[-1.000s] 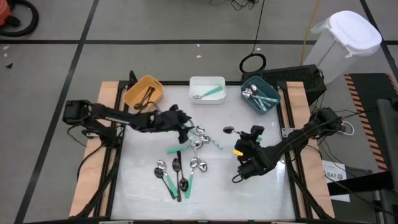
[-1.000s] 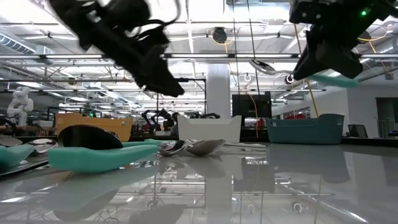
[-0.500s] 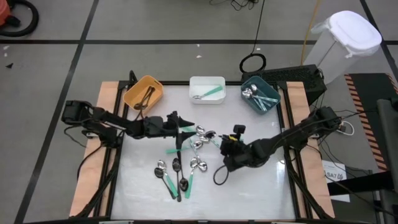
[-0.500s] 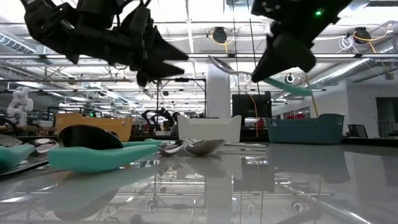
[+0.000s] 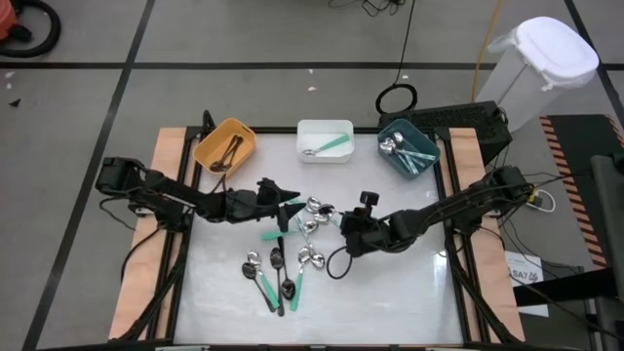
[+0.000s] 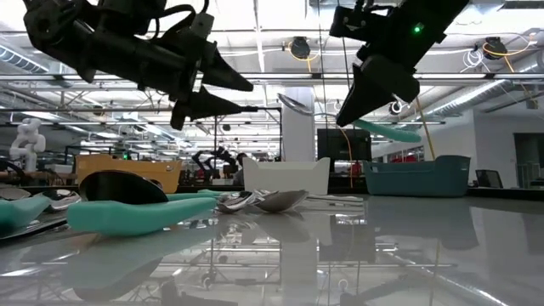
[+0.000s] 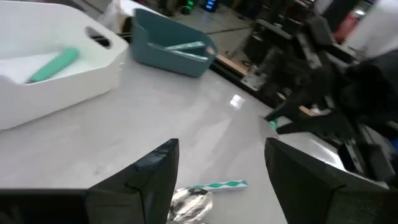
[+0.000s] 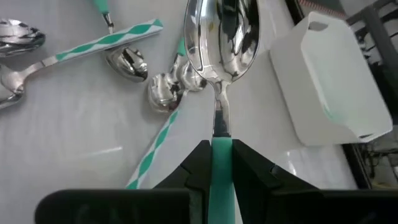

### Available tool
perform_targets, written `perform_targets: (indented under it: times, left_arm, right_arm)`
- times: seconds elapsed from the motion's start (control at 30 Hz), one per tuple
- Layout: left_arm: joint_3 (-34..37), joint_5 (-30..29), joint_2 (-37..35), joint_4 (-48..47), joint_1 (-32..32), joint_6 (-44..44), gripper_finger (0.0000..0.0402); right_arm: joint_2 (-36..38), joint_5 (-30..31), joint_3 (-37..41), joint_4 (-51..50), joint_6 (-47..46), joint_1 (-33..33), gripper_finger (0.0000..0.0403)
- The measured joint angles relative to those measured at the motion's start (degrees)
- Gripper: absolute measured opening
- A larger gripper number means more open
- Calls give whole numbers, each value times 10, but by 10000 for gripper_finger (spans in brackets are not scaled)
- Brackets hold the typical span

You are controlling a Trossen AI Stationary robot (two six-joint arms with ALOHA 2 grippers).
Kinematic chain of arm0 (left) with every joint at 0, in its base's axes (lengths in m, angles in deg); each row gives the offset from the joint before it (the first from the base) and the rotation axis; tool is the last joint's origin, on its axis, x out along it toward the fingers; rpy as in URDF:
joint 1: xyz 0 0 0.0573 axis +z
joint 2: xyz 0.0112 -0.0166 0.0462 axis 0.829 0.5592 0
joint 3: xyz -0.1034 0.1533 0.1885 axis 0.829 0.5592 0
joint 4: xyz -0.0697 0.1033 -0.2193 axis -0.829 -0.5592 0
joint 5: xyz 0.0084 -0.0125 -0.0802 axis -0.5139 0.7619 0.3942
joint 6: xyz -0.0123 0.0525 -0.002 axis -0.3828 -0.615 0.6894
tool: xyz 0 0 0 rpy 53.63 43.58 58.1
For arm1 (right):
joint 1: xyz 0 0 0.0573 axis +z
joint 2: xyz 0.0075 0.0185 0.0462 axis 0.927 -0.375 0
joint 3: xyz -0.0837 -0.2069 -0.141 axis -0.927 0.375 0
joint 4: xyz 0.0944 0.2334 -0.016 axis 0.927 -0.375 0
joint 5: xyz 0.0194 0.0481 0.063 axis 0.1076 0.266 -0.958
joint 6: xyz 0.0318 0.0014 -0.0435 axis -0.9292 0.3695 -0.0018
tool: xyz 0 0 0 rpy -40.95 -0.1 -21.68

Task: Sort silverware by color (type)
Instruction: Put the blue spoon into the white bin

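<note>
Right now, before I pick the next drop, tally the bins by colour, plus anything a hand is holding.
Orange bin: 1
White bin: 1
Teal bin: 1
Mint-handled spoon, gripped in the right hand: 1
Total: 4

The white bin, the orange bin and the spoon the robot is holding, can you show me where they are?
white bin point(image 5: 336, 155): high view, bare floor.
orange bin point(image 5: 207, 149): high view, rim.
mint-handled spoon point(image 8: 225, 28): right wrist view, shiny bowl.
</note>
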Motion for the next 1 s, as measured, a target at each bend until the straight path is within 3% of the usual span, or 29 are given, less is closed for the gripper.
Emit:
perform_targets:
  times: [0.27,0.43,0.87,1.0]
  left_arm:
    - [-1,-116,0,-37,-56,30,309]
    - [-1,-126,0,-50,-70,43,351]
    - [-1,-125,0,-58,-69,65,358]
    - [-1,-125,0,-57,-69,112,358]
  right_arm:
    - [-49,-11,0,37,2,3,41]
    - [-69,-10,0,75,24,2,41]
    - [-70,-9,0,118,48,-6,41]
    - [-70,-9,0,118,48,-10,41]
